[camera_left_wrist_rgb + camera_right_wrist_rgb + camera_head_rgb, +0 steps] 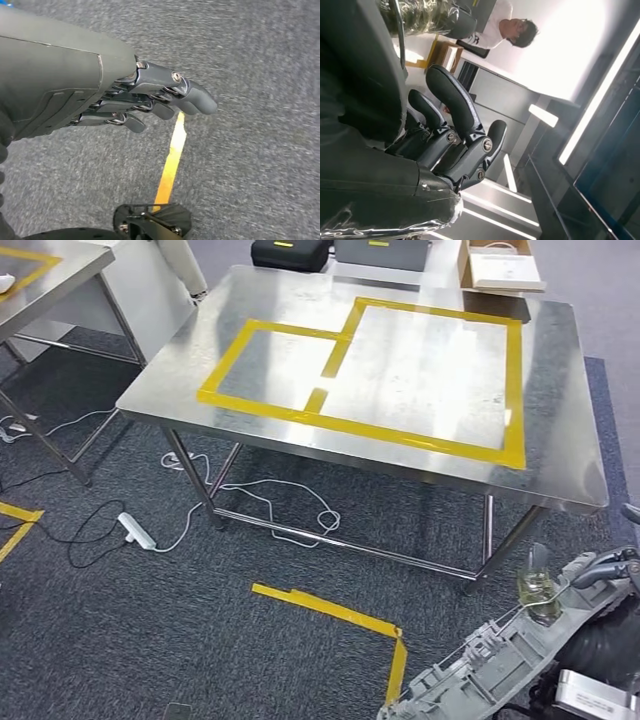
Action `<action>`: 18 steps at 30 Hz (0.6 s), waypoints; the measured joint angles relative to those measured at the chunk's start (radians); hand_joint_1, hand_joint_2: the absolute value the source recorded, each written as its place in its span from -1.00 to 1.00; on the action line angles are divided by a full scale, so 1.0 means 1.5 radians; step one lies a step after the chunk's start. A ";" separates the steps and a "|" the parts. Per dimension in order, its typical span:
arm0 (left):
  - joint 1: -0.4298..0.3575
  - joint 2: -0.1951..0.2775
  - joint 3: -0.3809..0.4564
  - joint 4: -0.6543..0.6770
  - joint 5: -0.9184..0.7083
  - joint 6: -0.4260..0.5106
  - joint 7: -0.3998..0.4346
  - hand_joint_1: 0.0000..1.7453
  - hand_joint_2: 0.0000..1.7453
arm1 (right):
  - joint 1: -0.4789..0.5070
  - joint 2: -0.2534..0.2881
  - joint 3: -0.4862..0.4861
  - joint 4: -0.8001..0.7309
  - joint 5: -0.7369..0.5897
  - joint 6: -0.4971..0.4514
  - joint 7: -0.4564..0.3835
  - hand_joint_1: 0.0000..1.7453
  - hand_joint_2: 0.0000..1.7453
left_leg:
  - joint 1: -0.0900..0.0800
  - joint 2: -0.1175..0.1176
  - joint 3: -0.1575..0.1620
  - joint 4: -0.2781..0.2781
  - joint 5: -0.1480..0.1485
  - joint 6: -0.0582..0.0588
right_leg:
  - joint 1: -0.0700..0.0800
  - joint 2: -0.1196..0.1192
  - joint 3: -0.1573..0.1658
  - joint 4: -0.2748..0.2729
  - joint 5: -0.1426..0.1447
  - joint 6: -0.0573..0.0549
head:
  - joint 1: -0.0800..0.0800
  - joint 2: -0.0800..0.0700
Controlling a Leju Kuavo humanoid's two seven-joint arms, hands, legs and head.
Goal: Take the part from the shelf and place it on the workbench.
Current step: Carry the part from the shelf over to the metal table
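The long grey plastic part (pixel 498 655), moulded with many ribs and clips, is being carried low at the robot's right side, over the dark grey carpet floor (pixel 113 640) and not yet over the workbench. The right hand (pixel 607 570) is holding it at its near end, where the dark fingers (pixel 452 105) are curling around the part; in the right wrist view the thumb is wrapped in clear film. I think the grip at one end is the reason why the part is slanting down and away from the hand.

The left hand (pixel 151 97) is holding nothing. Its fingers are lying almost straight and close together, pointing over the carpet, near a strip of yellow tape (pixel 171 160). It is probably hanging free because one hand is enough for this light piece.

The shiny stainless steel tabletop (pixel 558 430) is standing ahead, well apart from the part. Yellow tape rectangles (pixel 377 370) are marking two fields on it, probably to show where the part must be laid. A white power strip (pixel 137 532) with cables is lying on the floor under the table. A person in a white shirt (pixel 497 27) is standing in the background.

By my judgement the fetching is done and the approach is in hand; the part must be raised above the table edge first.
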 joint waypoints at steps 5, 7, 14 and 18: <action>-0.002 0.001 0.000 0.000 0.000 0.000 0.000 -1.00 1.00 | 0.000 0.000 0.000 0.000 0.000 0.000 0.000 1.00 1.00 | -0.001 -0.027 0.043 -0.105 0.028 0.014 | -0.001 0.026 -0.010 0.001 0.002 0.018 | 0.001 0.000; -0.003 0.001 0.000 0.000 0.000 -0.001 0.000 -1.00 1.00 | 0.000 0.000 0.000 0.000 0.000 0.000 0.000 1.00 1.00 | 0.001 -0.016 0.045 -0.110 0.032 0.021 | -0.002 0.016 -0.019 0.013 -0.006 0.025 | 0.003 0.000; -0.001 0.001 0.000 0.000 -0.006 -0.013 -0.005 -1.00 1.00 | 0.000 0.000 0.000 0.001 0.003 -0.001 -0.003 1.00 1.00 | 0.001 0.020 0.049 -0.114 0.029 0.028 | -0.002 -0.031 -0.089 0.158 -0.057 0.036 | 0.009 0.000; -0.003 0.000 -0.001 0.000 -0.010 -0.018 -0.009 -1.00 1.00 | -0.002 0.004 0.000 0.001 0.056 -0.037 -0.007 1.00 1.00 | -0.004 0.023 0.053 -0.110 0.025 0.017 | -0.001 -0.043 -0.001 0.004 -0.005 0.028 | 0.008 0.000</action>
